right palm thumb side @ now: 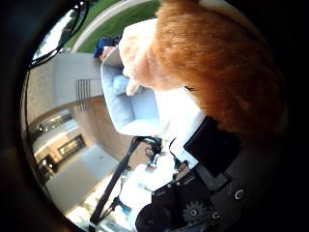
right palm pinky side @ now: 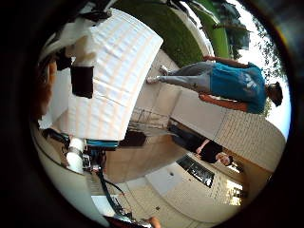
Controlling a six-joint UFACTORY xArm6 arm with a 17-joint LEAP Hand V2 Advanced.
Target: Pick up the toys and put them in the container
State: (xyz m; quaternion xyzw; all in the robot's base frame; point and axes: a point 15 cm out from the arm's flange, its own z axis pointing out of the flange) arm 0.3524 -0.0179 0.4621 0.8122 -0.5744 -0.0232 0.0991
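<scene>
A furry orange-brown toy (right palm thumb side: 212,63) fills much of the thumb-side view, just beyond the hand; only its fur and a paler patch show, so what kind of animal it is cannot be told. Its far edge is cut off by the rim of the view. Just beside the fur sit black and white parts of the hand (right palm thumb side: 207,150), with a geared piece nearby — the fingers appear to close on the white ribbed container, not the toy.

In the little-finger-side view a sliver of the same fur shows at the dark edge, too small to make out well. A white ribbed container (right palm pinky side: 116,71) with a rounded rim takes up much of the view, close to the palm, with a white and black finger lying in front of its wall. Whether anything lies inside the container cannot be seen in this view.

The setting is outdoors — pale concrete paving (right palm pinky side: 156,156), a strip of green lawn (right palm pinky side: 166,28), and a light brick building (right palm pinky side: 242,137) with a dark window. The light blue-grey inside of the open container shows beyond the toy.
</scene>
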